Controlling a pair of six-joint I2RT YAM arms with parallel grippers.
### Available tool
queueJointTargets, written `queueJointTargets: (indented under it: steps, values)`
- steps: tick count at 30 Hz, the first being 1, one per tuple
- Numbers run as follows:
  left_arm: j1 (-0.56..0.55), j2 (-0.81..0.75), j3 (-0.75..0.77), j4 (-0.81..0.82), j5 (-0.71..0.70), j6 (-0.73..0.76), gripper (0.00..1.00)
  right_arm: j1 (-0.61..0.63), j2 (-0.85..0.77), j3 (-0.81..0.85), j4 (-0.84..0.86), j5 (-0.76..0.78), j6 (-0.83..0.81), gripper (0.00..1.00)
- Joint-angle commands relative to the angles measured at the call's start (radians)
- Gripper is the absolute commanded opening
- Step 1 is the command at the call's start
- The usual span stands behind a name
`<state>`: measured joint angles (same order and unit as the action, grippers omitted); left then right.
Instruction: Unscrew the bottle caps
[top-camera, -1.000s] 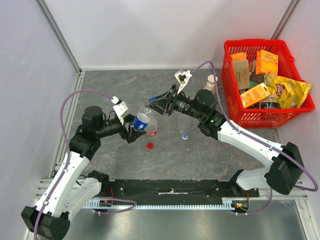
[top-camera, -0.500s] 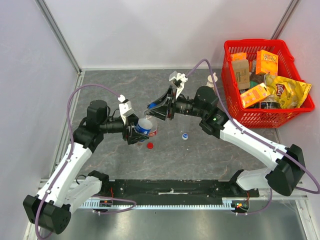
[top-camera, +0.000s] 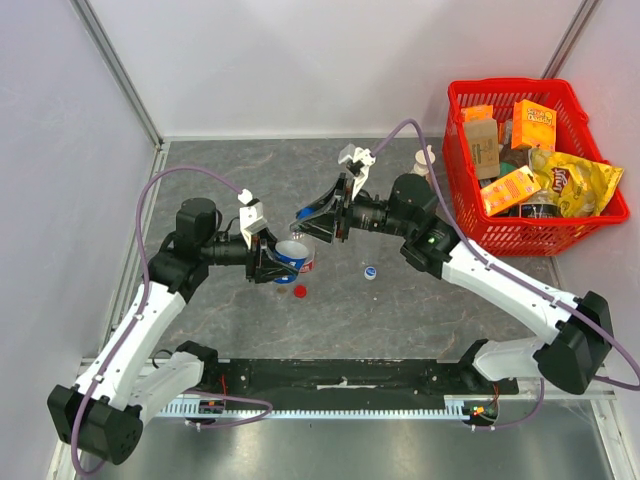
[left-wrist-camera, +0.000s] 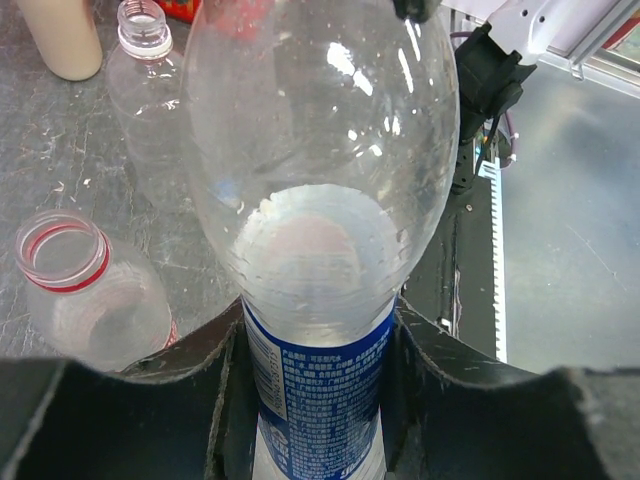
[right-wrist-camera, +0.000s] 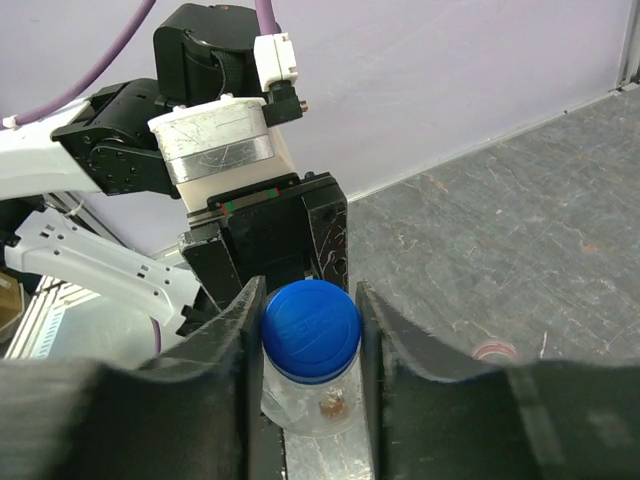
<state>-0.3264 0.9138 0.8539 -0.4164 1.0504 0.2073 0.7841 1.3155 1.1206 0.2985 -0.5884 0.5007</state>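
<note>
My left gripper (left-wrist-camera: 318, 335) is shut on the body of a clear bottle with a blue label (left-wrist-camera: 318, 395), held off the table (top-camera: 290, 254). The bottle's blue cap (right-wrist-camera: 311, 317) sits between the fingers of my right gripper (right-wrist-camera: 309, 300), which is shut on it from the other end (top-camera: 308, 222). A red cap (top-camera: 300, 292) and a pale cap (top-camera: 371, 271) lie loose on the table. Two more clear bottles stand with open mouths: one with a red neck ring (left-wrist-camera: 62, 262), one unlabelled (left-wrist-camera: 145, 32).
A beige bottle (top-camera: 424, 165) stands next to a red basket (top-camera: 457, 160) full of snack packs at the back right. Purple walls close the left and far sides. A black rail (top-camera: 340, 375) runs along the near edge.
The left arm swung right toward the right gripper, then its jaws closed on the blue-labelled bottle. The right gripper shifted slightly and has kept its hold on the cap.
</note>
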Motion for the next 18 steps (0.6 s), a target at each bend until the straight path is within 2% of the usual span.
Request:
queueJointTargets:
  steps: [1, 5, 8, 13, 18]
  values:
    - [0.0, -0.013, 0.008, 0.019, 0.011, 0.029, 0.42, 0.003, -0.062, 0.008, 0.027, 0.038, -0.001, 0.51]
    - [0.0, -0.029, -0.007, 0.01, -0.079, 0.034, 0.41, 0.003, -0.096, -0.005, 0.017, 0.088, 0.005, 0.81]
    - [0.0, -0.036, -0.021, 0.01, -0.108, 0.038, 0.41, 0.003, -0.12, -0.025, 0.013, 0.137, 0.009, 0.91]
    - [0.0, -0.043, -0.029, 0.008, -0.147, 0.032, 0.39, 0.003, -0.136, -0.031, -0.044, 0.246, 0.028, 0.93]
    - [0.0, -0.041, -0.032, 0.007, -0.174, 0.035, 0.38, 0.003, -0.127, -0.044, -0.027, 0.291, 0.09, 0.84]
